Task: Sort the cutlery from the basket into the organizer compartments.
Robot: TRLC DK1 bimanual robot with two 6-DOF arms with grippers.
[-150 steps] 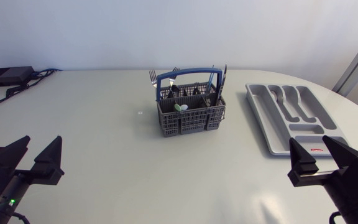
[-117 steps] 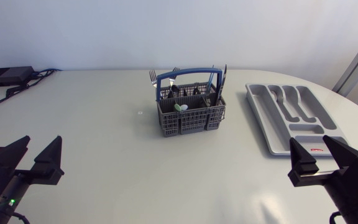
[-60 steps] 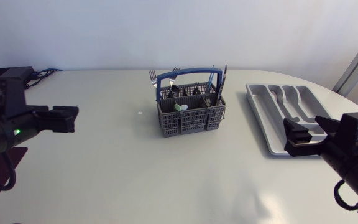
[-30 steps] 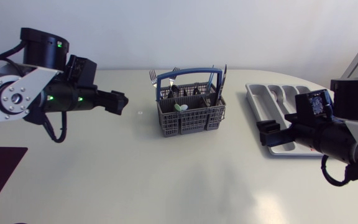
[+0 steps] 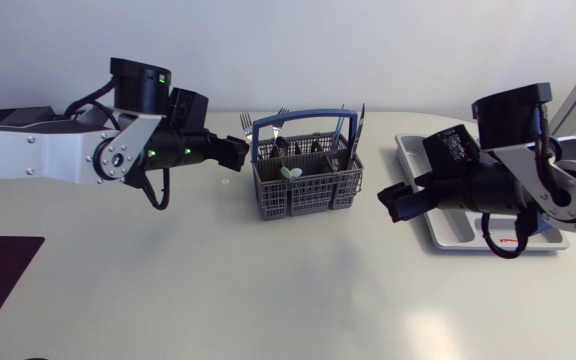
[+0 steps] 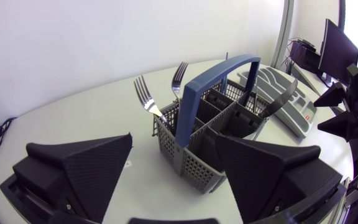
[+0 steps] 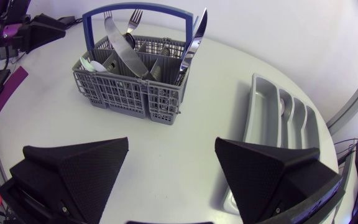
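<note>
- Cutlery (image 7: 124,53) is mostly in the grey basket (image 5: 308,195), which stands at the middle of the table (image 5: 268,290); neither tool holds any piece
- Nearest to us is our right tool (image 5: 393,203), well above the table just beside the basket's right end and apart from it; its two fingers are spread wide with nothing between them
- Our right arm lies across the middle part of the organizer (image 5: 438,150) and hides that part from above
- Our left tool (image 5: 236,152) hangs a little farther back, close to the basket's left end; its fingers too stand wide apart and grip nothing, and in its wrist view the basket lies ahead of them, not touched
- A blue handle (image 5: 303,118) arches over the basket along its length
- On the basket's near side, left of the middle, we see a spoon (image 5: 290,173) with a pale bowl
- A knife (image 5: 359,125) stands at the far right corner, its tip above the handle; in the right wrist view a second blade leans across the middle compartments
- Two forks (image 6: 145,96) stand at the far left corner, tines up
- The grey organizer lies to the right of the basket, well apart from it, its long compartments running away from us
- At the table's far left corner we see a black box (image 5: 13,122) with cables
</note>
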